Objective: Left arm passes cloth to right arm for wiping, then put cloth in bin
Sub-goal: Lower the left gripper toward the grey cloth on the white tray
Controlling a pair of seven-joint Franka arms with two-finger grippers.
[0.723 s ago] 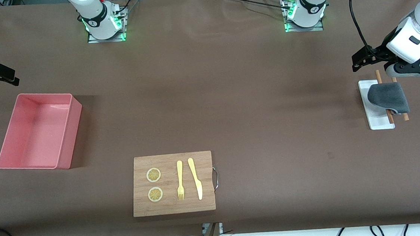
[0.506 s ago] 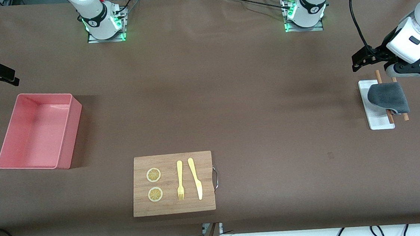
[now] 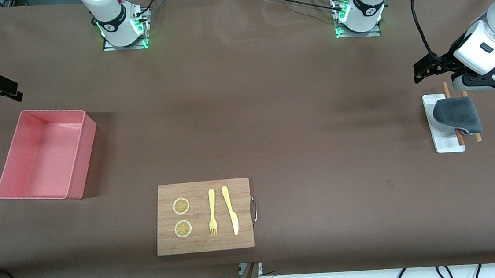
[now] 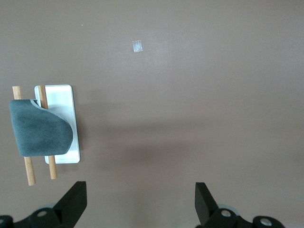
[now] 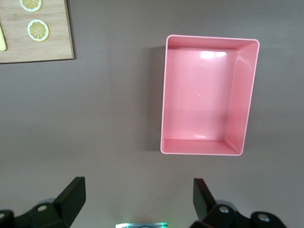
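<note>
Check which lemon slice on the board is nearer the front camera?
The lemon slice lower in the front view; the other slice lies directly farther back on the wooden board.

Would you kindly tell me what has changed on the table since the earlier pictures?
The left pincer has shifted slightly toward the robots' bases, open and empty, above the table beside the white tray. The cloth, the bin, the wooden board and the right pincer stayed as they were.

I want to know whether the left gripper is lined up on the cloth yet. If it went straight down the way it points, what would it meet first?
Probably bare table: the open left gripper points down beside the white tray, and the cloth lies off to one side.
</note>
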